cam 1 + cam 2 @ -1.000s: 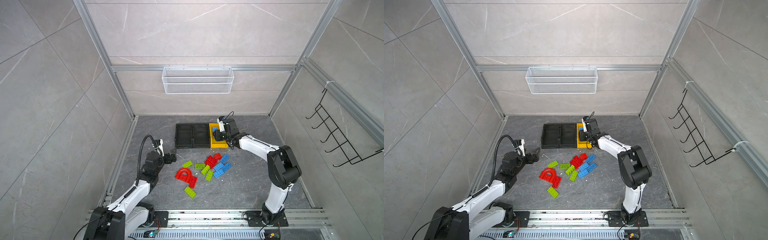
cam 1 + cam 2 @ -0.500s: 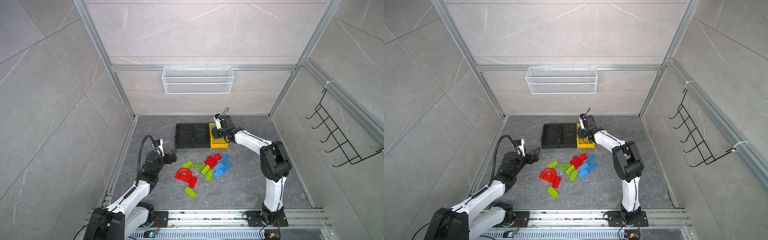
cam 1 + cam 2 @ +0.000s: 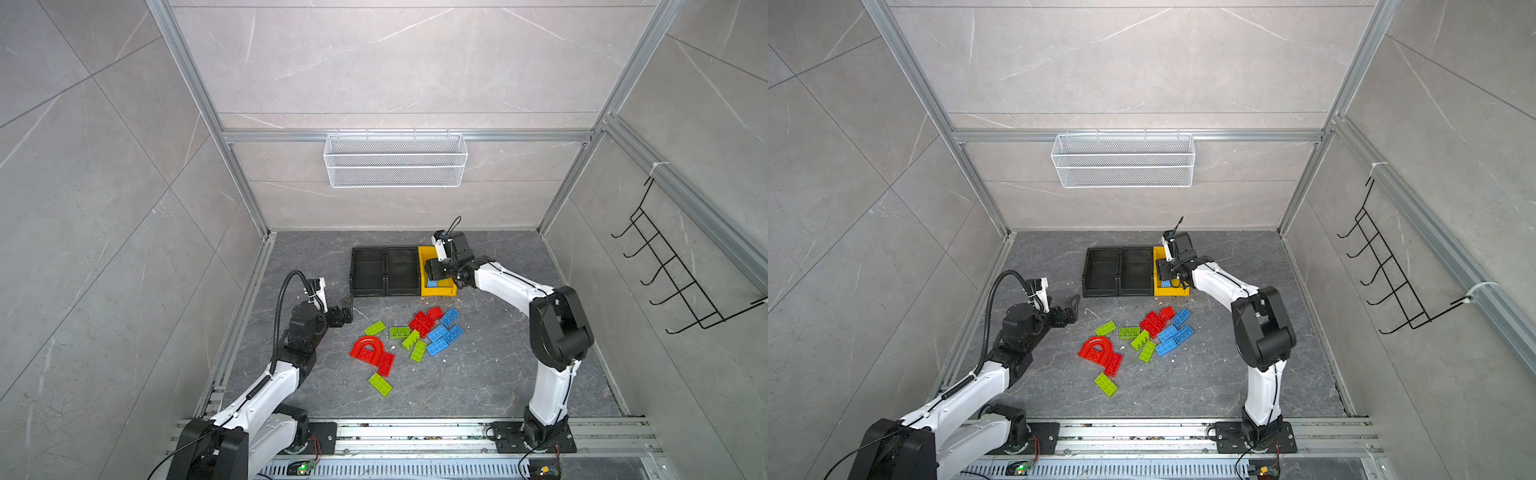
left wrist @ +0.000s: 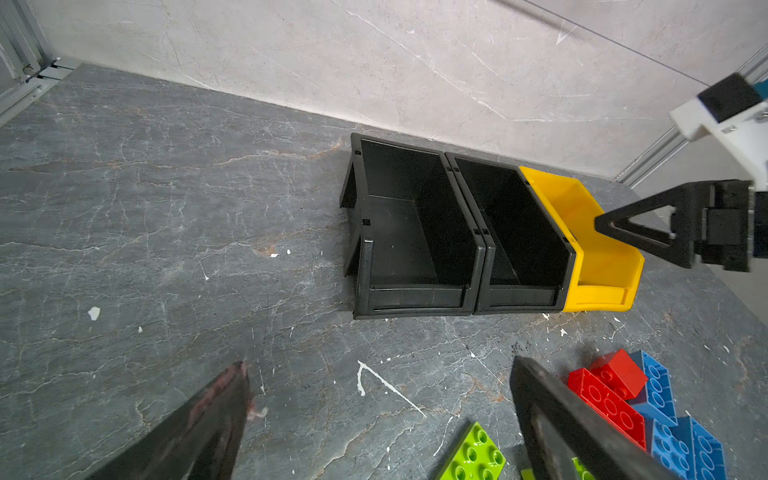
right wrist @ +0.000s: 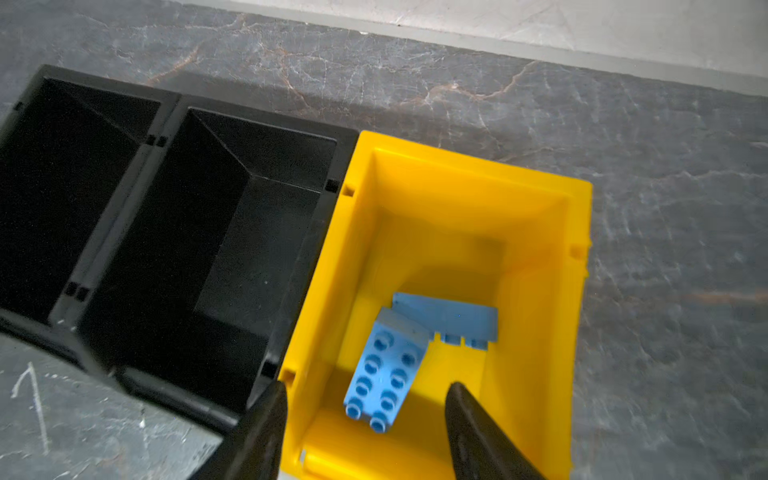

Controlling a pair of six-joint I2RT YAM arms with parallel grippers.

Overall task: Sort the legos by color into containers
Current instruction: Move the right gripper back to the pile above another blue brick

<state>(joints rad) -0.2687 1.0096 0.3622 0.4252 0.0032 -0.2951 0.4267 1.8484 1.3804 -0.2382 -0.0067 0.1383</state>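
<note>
Right gripper (image 5: 365,388) hangs over the yellow bin (image 3: 438,292), right of centre in both top views, jaws spread and pinching nothing. Two blue bricks (image 5: 382,370) lie loose on the bin floor below it, touching each other. Two black bins (image 3: 369,291) adjoin the yellow bin on its left. Left gripper (image 3: 347,307) hovers lower left of the bins, jaws spread wide, holding nothing. Loose bricks (image 3: 436,332), red, green and blue, lie scattered at frame centre below the bins, with the red arch (image 3: 368,347) at the group's left.

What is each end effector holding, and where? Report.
Nothing: left end effector and right end effector open; blue bricks lie loose in yellow bin.
</note>
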